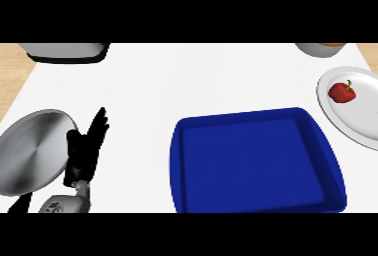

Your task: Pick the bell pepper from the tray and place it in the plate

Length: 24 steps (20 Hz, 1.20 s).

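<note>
A red bell pepper (342, 92) with a green stem lies on the white plate (353, 117) at the right edge of the view. The blue tray (325, 150) sits in the middle right of the counter and holds nothing. My left hand (85, 147) shows at the lower left, open, with its fingers straight and pointing away from me, resting beside a metal pan. No part of my right hand appears in the view.
A round metal pan (33, 150) lies at the left edge. At the back left stands a grey and black appliance (65, 51). A bowl-like item (321, 48) shows partly at the back right. Bare white counter (184, 80) lies between them.
</note>
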{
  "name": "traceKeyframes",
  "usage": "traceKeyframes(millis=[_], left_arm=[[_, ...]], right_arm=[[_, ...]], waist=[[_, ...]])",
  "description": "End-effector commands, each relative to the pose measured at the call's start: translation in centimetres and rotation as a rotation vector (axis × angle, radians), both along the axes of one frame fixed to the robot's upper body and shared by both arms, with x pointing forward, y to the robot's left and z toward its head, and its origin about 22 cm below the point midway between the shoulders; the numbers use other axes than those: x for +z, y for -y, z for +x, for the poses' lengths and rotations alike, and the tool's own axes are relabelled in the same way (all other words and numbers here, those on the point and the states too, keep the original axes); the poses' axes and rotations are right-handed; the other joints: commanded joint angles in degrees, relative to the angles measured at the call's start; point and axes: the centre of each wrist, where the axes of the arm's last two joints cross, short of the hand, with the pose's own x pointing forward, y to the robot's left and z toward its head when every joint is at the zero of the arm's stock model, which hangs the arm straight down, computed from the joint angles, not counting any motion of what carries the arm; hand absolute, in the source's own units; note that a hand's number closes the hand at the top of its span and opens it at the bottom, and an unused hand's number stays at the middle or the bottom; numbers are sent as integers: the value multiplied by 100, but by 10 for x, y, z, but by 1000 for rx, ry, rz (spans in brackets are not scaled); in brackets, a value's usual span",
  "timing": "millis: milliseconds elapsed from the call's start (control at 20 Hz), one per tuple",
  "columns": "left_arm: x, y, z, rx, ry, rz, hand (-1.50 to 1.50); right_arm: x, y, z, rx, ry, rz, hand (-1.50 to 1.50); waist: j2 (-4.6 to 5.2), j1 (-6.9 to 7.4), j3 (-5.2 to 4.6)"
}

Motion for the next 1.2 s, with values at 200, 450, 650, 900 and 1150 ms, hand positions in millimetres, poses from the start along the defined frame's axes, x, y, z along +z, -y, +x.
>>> traceKeyframes(millis=[200,450,650,900,1150], left_arm=[[2,7,-4,-13,0,3,0],[-9,-2,-4,-16,7,11,0],[-2,-4,3,-10,-3,-3,0],[1,16,2,-19,3,-3,0],[-3,7,0,-13,14,-8,0]], right_arm=[[-8,32,-40,34,56,206,-150],[-28,27,-46,78,105,204,-150],[-32,28,-50,101,118,195,-150],[-35,17,-39,57,97,172,-150],[-65,6,-48,-1,55,98,-150]], waist=[[6,70,1],[21,79,-1],[30,86,4],[14,102,0],[36,144,5]])
